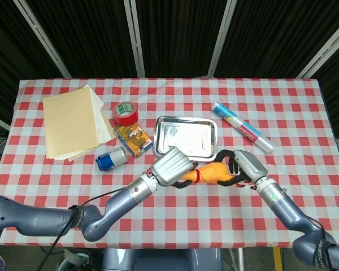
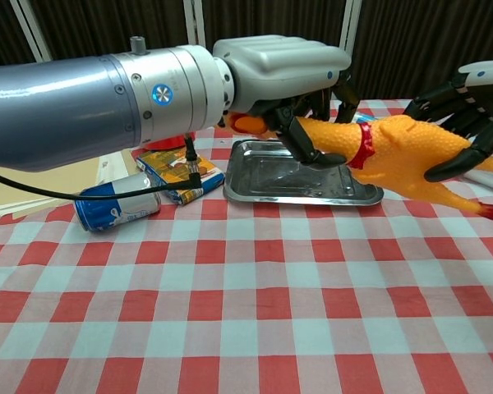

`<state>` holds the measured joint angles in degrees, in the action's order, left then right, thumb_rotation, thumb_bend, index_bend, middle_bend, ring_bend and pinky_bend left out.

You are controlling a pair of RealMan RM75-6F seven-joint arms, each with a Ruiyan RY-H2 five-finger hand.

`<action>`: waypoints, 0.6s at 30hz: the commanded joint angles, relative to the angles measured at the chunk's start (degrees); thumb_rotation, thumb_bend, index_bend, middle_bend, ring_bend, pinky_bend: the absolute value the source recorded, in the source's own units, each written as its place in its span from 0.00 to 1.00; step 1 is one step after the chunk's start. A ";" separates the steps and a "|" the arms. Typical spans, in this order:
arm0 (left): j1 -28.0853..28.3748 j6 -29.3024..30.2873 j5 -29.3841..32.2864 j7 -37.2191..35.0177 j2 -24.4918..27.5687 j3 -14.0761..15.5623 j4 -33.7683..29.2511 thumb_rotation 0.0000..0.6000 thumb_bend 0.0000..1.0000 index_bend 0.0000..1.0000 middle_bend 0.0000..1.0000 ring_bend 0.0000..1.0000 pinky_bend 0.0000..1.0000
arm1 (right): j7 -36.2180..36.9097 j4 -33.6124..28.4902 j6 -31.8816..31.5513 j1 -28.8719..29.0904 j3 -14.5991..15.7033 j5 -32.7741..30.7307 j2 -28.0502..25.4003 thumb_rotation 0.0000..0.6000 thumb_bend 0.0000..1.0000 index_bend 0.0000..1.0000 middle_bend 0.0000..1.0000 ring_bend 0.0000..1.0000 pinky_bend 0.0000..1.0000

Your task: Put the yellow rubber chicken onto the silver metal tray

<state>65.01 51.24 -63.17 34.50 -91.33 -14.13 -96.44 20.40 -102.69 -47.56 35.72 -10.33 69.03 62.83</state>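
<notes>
No legible text — labels too small, blurred

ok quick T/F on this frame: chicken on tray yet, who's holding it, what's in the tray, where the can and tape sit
1. The rubber chicken lies on the silver tray. False: it is held in the air, in front of the tray.
2. Both the left hand and the right hand grip the chicken. True.
3. The tray holds nothing. True.
4. The blue can stands upright right of the tray. False: it lies on its side, left of the tray.
5. The red tape roll sits left of the tray, near the paper stack. True.
</notes>
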 commanded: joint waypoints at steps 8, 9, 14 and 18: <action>0.13 0.35 -0.16 -1.06 0.06 0.31 0.31 1.00 0.72 0.71 0.78 0.68 0.74 | -2.29 0.31 -1.30 -0.21 -0.56 -2.03 1.32 1.00 0.46 1.00 0.85 0.90 0.82; 0.16 0.37 -0.19 -1.12 0.07 0.33 0.33 1.00 0.72 0.71 0.77 0.68 0.74 | -2.36 0.27 -1.39 -0.25 -0.60 -2.06 1.37 1.00 0.46 1.00 0.85 0.89 0.82; 0.26 0.75 -0.39 -1.25 0.13 0.43 0.60 1.00 0.72 0.70 0.77 0.68 0.74 | -2.78 0.09 -0.62 -0.32 -0.10 -1.20 0.75 1.00 0.46 0.71 0.69 0.63 0.64; 0.33 1.15 -0.52 -1.05 0.12 0.56 0.98 1.00 0.72 0.70 0.77 0.68 0.74 | -1.88 -0.01 1.19 -0.16 0.49 0.33 -0.49 1.00 0.44 0.43 0.50 0.43 0.45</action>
<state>65.33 52.34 -63.67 33.40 -91.20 -13.60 -95.52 18.20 -102.66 -46.78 35.49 -10.06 68.95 62.71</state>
